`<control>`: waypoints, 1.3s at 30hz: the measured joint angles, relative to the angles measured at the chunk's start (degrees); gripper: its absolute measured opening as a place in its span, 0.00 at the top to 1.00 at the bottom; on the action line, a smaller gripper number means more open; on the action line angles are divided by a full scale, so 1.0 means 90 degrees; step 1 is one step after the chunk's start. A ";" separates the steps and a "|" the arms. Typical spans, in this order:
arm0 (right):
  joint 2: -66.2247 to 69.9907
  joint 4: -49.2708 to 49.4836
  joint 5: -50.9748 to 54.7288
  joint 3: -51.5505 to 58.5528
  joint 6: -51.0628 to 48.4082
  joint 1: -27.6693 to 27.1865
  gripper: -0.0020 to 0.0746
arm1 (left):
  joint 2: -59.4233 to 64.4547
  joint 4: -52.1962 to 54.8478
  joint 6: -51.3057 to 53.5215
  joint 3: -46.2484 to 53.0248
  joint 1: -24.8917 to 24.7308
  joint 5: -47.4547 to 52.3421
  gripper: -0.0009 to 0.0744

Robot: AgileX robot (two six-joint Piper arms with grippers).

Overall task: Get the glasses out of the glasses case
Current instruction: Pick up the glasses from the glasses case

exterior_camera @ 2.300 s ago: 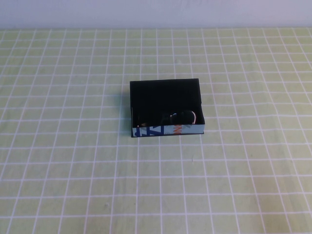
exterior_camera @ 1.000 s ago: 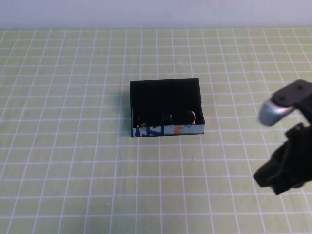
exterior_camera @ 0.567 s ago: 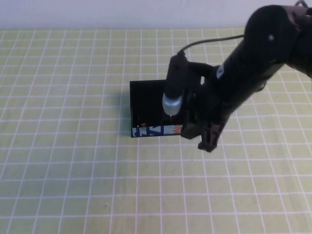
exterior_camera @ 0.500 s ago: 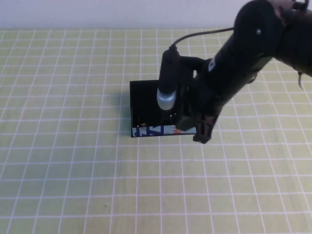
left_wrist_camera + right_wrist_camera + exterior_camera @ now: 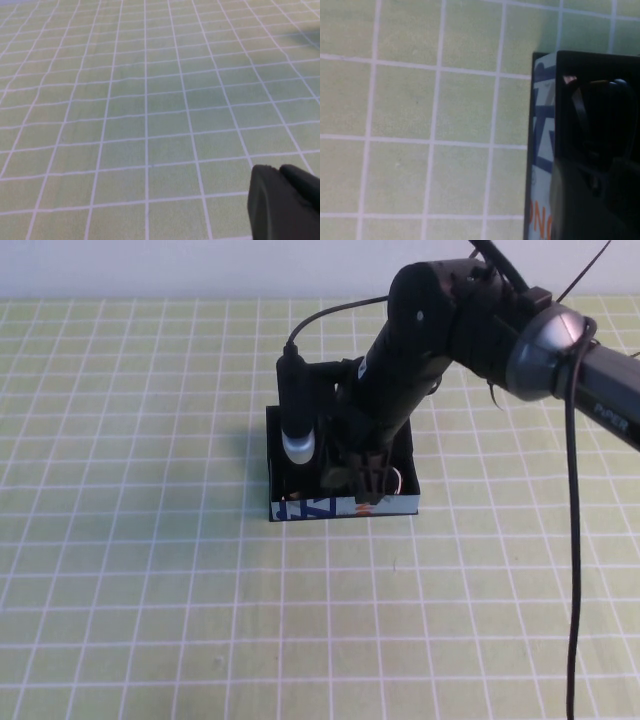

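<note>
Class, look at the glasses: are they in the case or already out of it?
In. The glasses lie inside the open glasses case, with the right gripper reaching into it. The left gripper is away over bare cloth.

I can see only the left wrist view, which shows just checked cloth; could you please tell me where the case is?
Observer: In the high view the case sits mid-table, open, with its printed side facing the camera.
Operator: Thanks. My left gripper hangs over bare cloth; is the right one near the case?
Observer: Yes, the right gripper is down at the case's near wall, over its right half.
Operator: Are the glasses out yet?
Observer: No, the right wrist view shows the glasses lying inside the case.
</note>
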 joint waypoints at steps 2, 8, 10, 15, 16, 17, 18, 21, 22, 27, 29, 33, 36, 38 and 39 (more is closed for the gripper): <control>0.0127 -0.0013 -0.0065 -0.0084 -0.0042 0.0000 0.78 | 0.0000 0.0000 0.0000 0.0000 0.0000 0.0000 0.99; 0.0376 -0.0038 -0.0175 -0.0164 -0.0110 -0.0100 0.76 | 0.0000 0.0000 0.0000 0.0000 0.0000 0.0000 0.99; 0.0433 -0.0051 -0.0216 -0.0175 -0.0132 -0.0145 0.75 | 0.0000 0.0000 0.0000 0.0000 0.0000 0.0000 0.99; 0.0485 -0.0075 -0.0465 -0.0175 -0.0150 -0.0224 0.73 | 0.0000 0.0000 0.0000 0.0000 0.0000 0.0000 0.99; 0.0497 -0.0075 -0.0505 -0.0189 -0.0148 -0.0230 0.73 | 0.0000 0.0000 0.0000 0.0000 0.0000 0.0000 0.99; 0.0496 -0.0075 -0.0547 -0.0189 -0.0153 -0.0244 0.73 | 0.0000 0.0000 0.0000 0.0000 0.0000 0.0000 0.99; 0.0509 -0.0075 -0.0576 -0.0189 -0.0153 -0.0241 0.73 | 0.0000 0.0000 0.0000 0.0000 0.0000 0.0000 0.99; 0.0586 -0.0075 -0.0610 -0.0192 -0.0153 -0.0257 0.73 | 0.0000 0.0000 0.0000 0.0000 0.0000 0.0000 0.99; 0.0620 -0.0075 -0.0622 -0.0192 -0.0153 -0.0257 0.72 | 0.0000 0.0000 0.0000 0.0000 0.0000 0.0000 0.99; 0.0693 -0.0075 -0.0728 -0.0192 -0.0163 -0.0263 0.68 | 0.0000 0.0000 0.0000 0.0000 0.0000 0.0000 0.99; 0.0701 -0.0075 -0.0774 -0.0192 -0.0163 -0.0272 0.67 | 0.0000 0.0000 0.0000 0.0000 0.0000 0.0000 0.99; 0.0725 -0.0075 -0.0797 -0.0192 -0.0163 -0.0325 0.67 | 0.0000 0.0000 0.0000 0.0000 0.0000 0.0000 0.99; 0.0794 -0.0089 -0.0797 -0.0202 -0.0163 -0.0340 0.66 | 0.0000 0.0000 0.0000 0.0000 0.0000 0.0000 0.99; 0.0825 -0.0089 -0.0797 -0.0202 -0.0163 -0.0346 0.66 | 0.0000 0.0000 0.0000 0.0000 0.0000 0.0000 0.99; 0.0833 -0.0089 -0.0797 -0.0202 -0.0163 -0.0346 0.66 | 0.0000 0.0000 0.0000 0.0000 0.0000 0.0000 0.99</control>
